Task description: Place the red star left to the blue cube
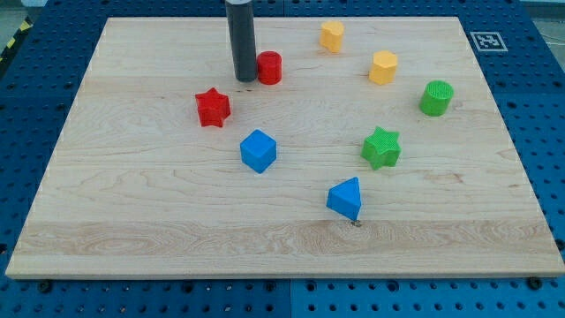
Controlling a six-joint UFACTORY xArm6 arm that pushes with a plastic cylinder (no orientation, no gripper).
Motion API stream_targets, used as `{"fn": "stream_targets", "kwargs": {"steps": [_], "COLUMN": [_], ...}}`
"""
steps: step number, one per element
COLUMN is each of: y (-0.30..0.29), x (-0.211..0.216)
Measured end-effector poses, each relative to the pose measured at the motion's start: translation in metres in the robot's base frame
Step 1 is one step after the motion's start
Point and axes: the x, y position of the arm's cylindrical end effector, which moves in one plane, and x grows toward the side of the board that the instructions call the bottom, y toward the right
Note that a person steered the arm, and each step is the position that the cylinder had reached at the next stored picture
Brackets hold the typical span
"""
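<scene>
The red star lies on the wooden board, left of centre. The blue cube sits below and to the right of the star, a short gap apart. My tip is at the end of the dark rod, near the view's top. It stands above and to the right of the red star, not touching it. It is right beside the left side of a red cylinder.
A blue triangular block lies lower right of centre. A green star and a green cylinder are at the right. Two yellow blocks sit near the top right. A marker tag is beyond the board's top right corner.
</scene>
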Motion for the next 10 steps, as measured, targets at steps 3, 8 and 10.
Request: {"fn": "stream_targets", "kwargs": {"steps": [3, 8, 10], "y": [-0.03, -0.021, -0.021], "x": [0.018, 0.159, 0.177]}}
